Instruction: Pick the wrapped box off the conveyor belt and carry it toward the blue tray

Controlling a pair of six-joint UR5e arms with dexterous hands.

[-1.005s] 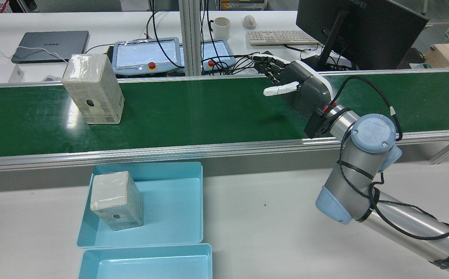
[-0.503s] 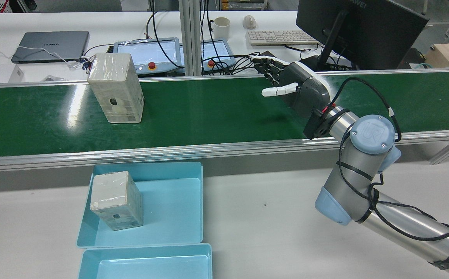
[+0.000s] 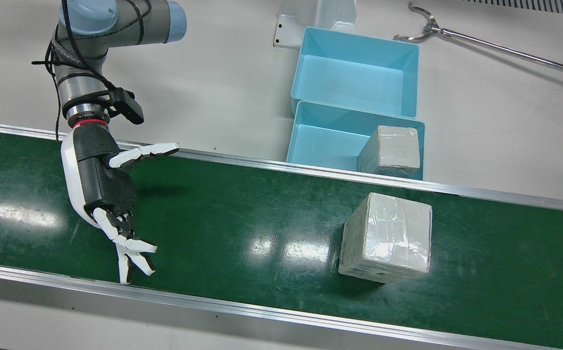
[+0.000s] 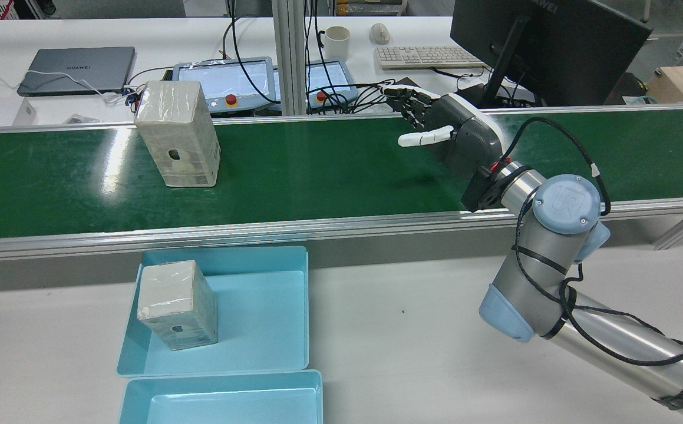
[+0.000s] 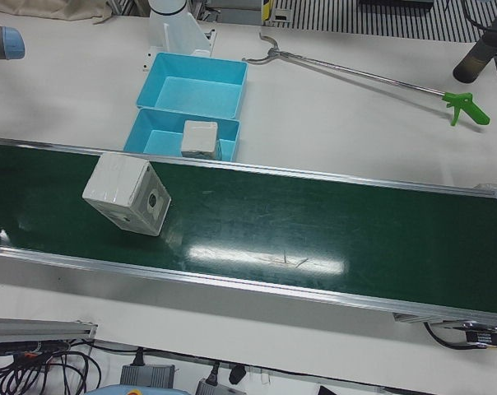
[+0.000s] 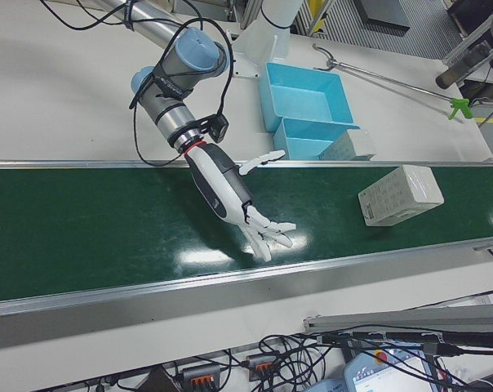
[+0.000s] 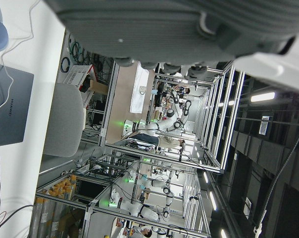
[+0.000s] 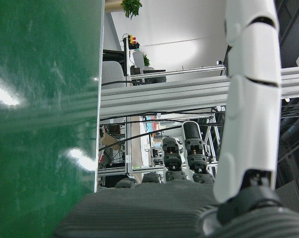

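Barely shifted since half a second ago, the wrapped box (image 4: pixel 177 133) stands upper left on the conveyor belt (image 4: pixel 317 171); my right hand (image 4: pixel 447 132) hovers apart, fingers (image 3: pixel 130 253) spread, empty.

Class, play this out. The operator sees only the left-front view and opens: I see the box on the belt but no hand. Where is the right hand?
Observer: The right hand is over the belt, well apart from the box.
Operator: Is it open?
Observer: Yes, its fingers are spread and it holds nothing.
Operator: And the left hand?
Observer: Only its own camera shows the left hand, just the palm; it is open and empty.
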